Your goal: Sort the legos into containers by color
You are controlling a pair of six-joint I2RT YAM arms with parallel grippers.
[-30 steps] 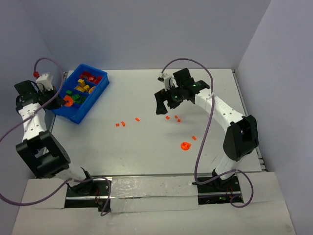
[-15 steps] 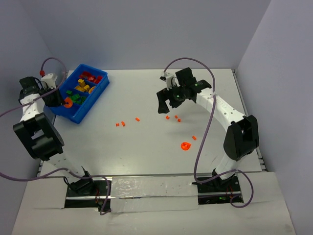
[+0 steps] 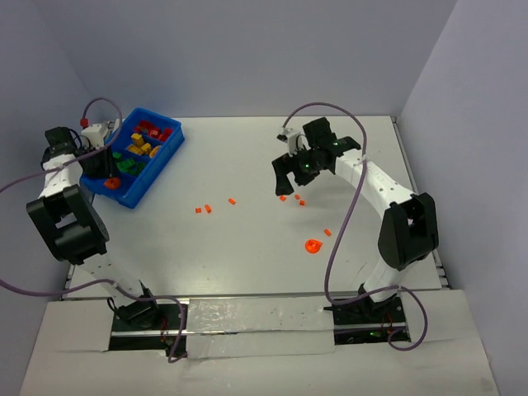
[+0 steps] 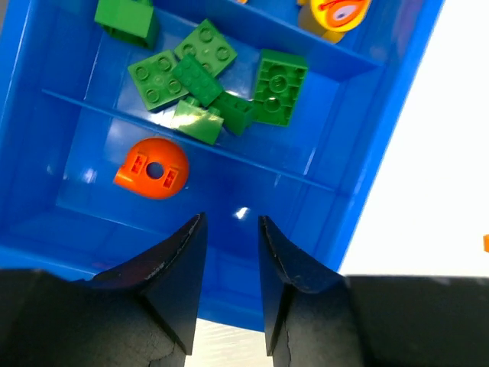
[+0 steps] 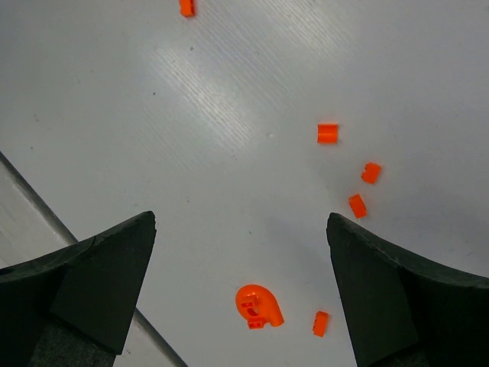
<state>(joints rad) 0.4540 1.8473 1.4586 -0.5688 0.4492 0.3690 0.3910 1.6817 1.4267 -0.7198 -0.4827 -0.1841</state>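
Hovering over one end of the blue bin (image 4: pixel 367 191), the left gripper (image 4: pixel 229 229) is holding its jaws slightly apart, nothing between them. An orange rounded piece (image 4: pixel 153 168) is lying alone in the end compartment right under it. Green bricks (image 4: pixel 206 84) are piling up in the next compartment across the divider, and a yellow piece (image 4: pixel 336 11) is showing in the one beyond, cut off by the frame edge. Top view is also showing red bricks (image 3: pixel 148 128) at the far end of the bin. The right gripper (image 5: pixel 241 229) is hanging above the bench (image 3: pixel 247 148) mid-right, jaws spread wide and empty. A second orange rounded piece (image 5: pixel 258 306) is sitting loose on the bench below it, with tiny orange bits (image 5: pixel 328 133) lying scattered near it, apart from each other. A few more bits are lying further left, between the two arms, well apart from the bin.
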